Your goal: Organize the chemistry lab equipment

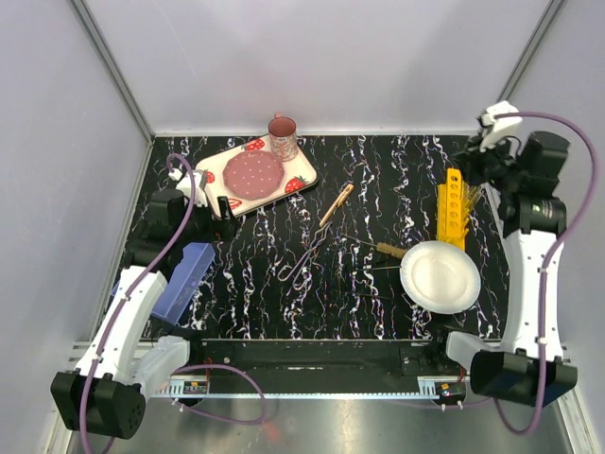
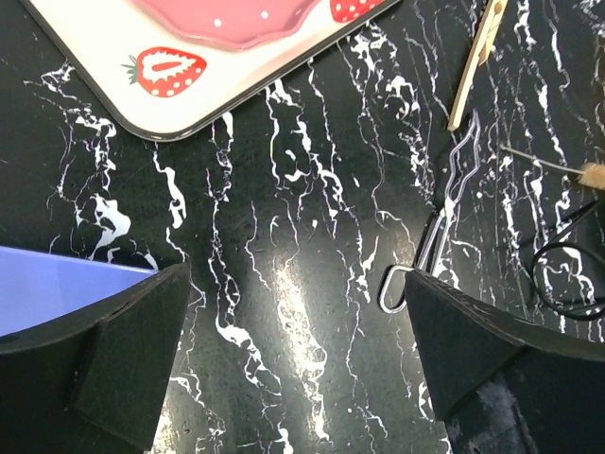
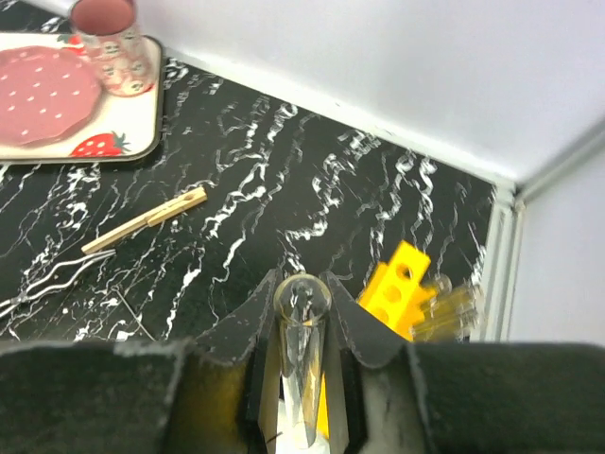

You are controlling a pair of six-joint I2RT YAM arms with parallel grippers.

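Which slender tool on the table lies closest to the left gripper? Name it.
The bent metal wire tong: its looped end lies right by the open left gripper, while the wooden-handled tool and the brush lie farther off to the right.

A band of bare black tabletop [image 1: 388,180] is left between the strawberry tray [image 1: 301,182] and the yellow rack [image 1: 454,210], crossed mid-table by the wire tong [image 1: 304,257]. The rack's near side is hemmed by the white plate [image 1: 440,279]; the table's left edge is blocked by a blue box [image 1: 184,274].
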